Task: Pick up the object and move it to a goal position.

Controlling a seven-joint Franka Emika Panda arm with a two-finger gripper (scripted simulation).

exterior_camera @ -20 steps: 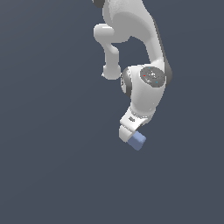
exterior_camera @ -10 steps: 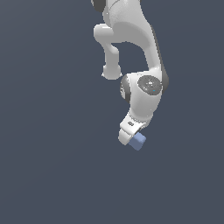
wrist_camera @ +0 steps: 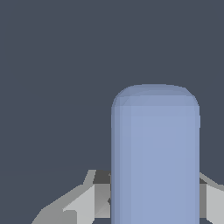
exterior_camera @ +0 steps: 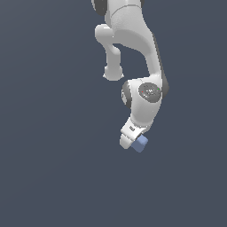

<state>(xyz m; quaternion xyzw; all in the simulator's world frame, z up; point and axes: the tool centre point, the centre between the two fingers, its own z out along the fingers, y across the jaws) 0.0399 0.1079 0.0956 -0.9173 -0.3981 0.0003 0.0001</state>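
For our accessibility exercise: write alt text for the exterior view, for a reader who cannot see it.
A white robot arm reaches down from the top of the frame, its end effector holding a small blue block. Behind them is a plain dark grey-blue background.

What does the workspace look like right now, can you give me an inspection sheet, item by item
Surface: plain dark grey-blue ground, unmarked, no edges in view.
Job's things: one periwinkle-blue block with rounded edges, held at the tip of the end effector; in the wrist view the block sits between the grey fingers. No goal marker seen.
Clutter: nothing seen.
Grippers: end effector shut on the block, at the end of the white arm, which reaches in from the exterior view's top.
Cables: nothing seen.
Surroundings: nothing seen beyond the same flat grey-blue.
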